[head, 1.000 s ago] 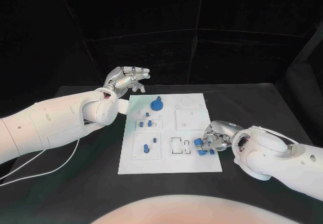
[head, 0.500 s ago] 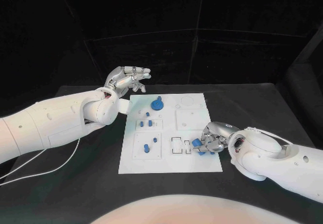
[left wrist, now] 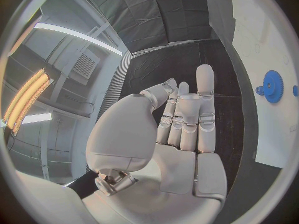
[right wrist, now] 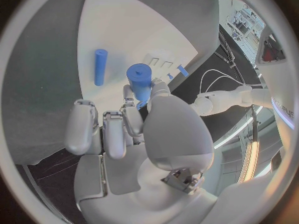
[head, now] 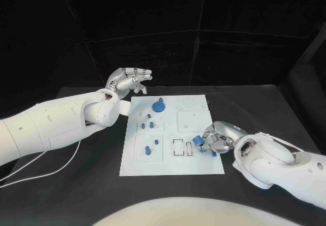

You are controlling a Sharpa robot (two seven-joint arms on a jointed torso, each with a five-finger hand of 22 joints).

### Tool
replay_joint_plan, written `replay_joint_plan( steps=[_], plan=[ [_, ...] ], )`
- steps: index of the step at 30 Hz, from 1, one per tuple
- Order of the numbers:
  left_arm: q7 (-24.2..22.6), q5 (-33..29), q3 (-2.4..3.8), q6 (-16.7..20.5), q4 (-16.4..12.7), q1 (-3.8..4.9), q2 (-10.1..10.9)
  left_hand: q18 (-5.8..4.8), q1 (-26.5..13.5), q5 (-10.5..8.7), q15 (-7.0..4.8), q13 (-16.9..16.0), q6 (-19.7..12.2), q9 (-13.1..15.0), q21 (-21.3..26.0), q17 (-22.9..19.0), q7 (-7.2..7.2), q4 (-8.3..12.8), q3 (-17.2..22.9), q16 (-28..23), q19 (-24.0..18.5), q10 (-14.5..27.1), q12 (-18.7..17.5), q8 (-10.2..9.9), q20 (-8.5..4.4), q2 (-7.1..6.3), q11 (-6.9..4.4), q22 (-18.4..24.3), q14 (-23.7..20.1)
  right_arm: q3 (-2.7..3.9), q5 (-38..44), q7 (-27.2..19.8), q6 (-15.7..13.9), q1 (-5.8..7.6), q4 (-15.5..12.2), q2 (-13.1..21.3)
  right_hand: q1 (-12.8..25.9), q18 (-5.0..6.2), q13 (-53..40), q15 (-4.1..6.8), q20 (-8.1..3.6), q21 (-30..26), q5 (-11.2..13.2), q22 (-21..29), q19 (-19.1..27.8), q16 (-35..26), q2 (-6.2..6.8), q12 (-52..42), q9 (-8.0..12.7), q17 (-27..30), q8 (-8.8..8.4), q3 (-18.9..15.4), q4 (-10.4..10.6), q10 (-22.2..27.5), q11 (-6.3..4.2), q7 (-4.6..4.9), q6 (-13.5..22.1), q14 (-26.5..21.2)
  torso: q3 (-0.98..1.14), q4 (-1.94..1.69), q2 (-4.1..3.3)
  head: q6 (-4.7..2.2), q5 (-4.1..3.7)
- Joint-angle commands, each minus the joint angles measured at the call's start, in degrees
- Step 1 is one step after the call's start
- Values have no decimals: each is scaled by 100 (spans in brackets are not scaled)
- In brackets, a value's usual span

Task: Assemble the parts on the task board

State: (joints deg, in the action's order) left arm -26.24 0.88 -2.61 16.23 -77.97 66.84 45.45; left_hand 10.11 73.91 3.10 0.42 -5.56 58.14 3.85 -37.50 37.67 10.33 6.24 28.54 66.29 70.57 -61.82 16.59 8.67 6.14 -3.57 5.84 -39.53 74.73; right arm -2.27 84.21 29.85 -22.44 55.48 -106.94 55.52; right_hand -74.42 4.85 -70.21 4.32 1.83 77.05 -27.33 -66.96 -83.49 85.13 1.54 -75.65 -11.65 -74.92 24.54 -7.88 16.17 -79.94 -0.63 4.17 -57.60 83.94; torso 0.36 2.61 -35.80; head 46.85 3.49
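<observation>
Board [head: 170,162] sits mid-table, white, w/ blue parts on it. My left hand [head: 128,79] hangs off its far-left corner, fingers apart, holding nothing. Gear [head: 158,105] lies just right of it, near the far edge. My right hand [head: 216,137] is at the board's right edge, pinching a short blue peg [right wrist: 141,81], axis well tilted. Empty slots [head: 178,147] lie just left of it, so right hand's closer for the insert, I'd say.

Robot lab or test cell — black-draped walls [head: 204,52] at twelve o'clock, black table [head: 81,188], strip ceiling lights [left wrist: 25,97]
</observation>
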Motion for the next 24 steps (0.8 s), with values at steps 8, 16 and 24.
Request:
replay_joint_plan(
  steps=[8,16,24],
  plan=[
    [-16,-3,2,-62,-12,9,-8,34,-26,33,34,4,-28,2,16,-8,-9,-4,-41,28,-9,21,30,-4,22,20,-1,5,-13,5,-733,-427,-370,14,-36,-246,4,-47,-14,44,-42,41,95,-19,-24,30,-118,-18,-195,-526,45,-46,27,-27,-23,-61,-61,424,2,-1,-14,-10,61],
    [-9,-4,2,-60,-15,10,-41,34,-26,33,34,4,-28,2,16,-8,-9,-4,-41,28,-9,21,30,-4,22,20,-1,5,-13,5,-761,-79,63,15,120,-597,231,-53,-23,67,-60,66,437,-62,-33,38,-255,12,-345,-547,160,-201,45,-45,-58,-107,-142,426,-1,-21,-14,-12,55],
    [-2,-4,2,-69,-18,11,-63,34,-28,34,35,4,-29,2,17,-15,-9,-5,-43,26,-9,24,33,-3,23,21,-1,6,-16,5,-764,278,363,16,257,-800,437,-52,-18,98,-86,66,742,-66,-31,27,-381,53,-493,-532,268,-353,47,-60,-98,-158,-193,421,-1,-7,-8,2,95]
  ],
)
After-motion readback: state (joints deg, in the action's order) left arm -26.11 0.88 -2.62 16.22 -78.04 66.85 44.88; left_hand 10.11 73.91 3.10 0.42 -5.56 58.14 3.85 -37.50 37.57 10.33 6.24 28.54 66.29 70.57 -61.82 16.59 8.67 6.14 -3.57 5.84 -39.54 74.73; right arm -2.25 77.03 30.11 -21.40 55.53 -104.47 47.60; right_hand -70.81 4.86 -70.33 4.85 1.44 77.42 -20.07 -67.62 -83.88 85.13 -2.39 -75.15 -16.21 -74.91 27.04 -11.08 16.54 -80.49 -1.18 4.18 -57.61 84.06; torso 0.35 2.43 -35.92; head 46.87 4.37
